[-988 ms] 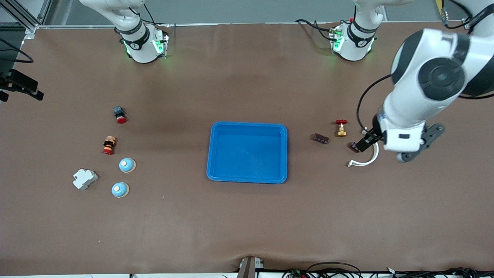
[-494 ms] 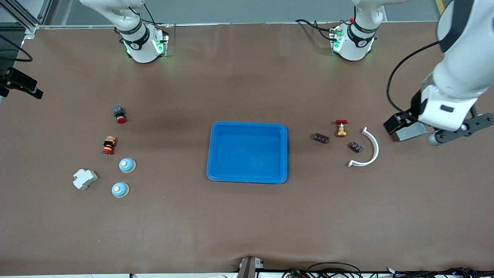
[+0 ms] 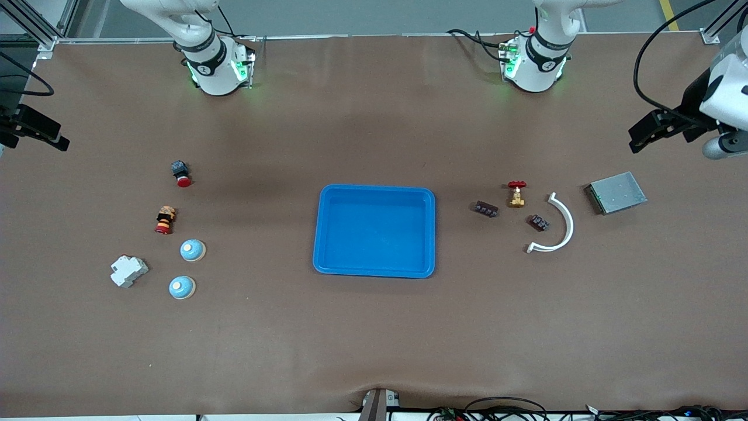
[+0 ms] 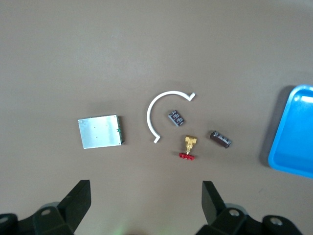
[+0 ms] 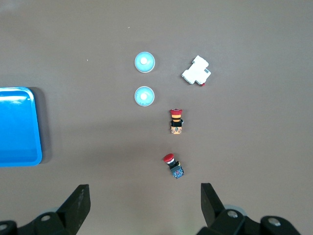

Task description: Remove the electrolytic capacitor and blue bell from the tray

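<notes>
No legible text, label, brand, number or sign is found on any item in the three views. Small dark marks on the collars of both arm bases (image 3: pixel 204 69) (image 3: pixel 548 66) in the front view cannot be read.

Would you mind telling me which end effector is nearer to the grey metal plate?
Left. The left end effector hangs open high up near the grey metal plate, at the left arm's end of the table. The right end effector is open over the bells' end.
</notes>
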You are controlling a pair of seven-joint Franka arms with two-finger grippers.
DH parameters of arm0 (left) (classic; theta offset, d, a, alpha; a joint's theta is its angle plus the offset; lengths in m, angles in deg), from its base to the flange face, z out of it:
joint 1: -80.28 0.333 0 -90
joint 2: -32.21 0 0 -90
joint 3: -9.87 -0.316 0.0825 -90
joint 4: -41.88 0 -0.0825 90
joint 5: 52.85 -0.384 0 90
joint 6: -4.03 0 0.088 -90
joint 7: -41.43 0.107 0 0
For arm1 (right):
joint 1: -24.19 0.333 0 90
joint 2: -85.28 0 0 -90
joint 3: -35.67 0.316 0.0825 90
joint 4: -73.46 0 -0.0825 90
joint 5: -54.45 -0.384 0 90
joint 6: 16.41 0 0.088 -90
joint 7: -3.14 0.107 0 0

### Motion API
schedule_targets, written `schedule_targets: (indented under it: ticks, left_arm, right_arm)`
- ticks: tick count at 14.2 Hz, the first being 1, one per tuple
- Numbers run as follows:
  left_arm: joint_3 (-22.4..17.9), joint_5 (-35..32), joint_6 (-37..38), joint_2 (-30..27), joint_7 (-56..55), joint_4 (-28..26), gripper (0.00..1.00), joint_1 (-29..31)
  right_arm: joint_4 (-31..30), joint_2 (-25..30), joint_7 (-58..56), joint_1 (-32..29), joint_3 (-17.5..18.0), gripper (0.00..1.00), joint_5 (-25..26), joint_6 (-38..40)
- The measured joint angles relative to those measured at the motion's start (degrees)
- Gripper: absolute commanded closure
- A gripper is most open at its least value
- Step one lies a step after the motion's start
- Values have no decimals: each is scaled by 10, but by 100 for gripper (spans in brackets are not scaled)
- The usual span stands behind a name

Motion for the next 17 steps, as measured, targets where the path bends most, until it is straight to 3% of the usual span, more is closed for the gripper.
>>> schedule_targets:
  ticks: [11,17]
  left_arm:
    - [0,27,18,-11,42,2,0,-2]
    - [-1,37,20,-61,56,-24,0,-1]
  right_arm:
    - [-9,0,0,0,0,0,0,-1]
    - [-9,1,0,0,0,0,0,-2]
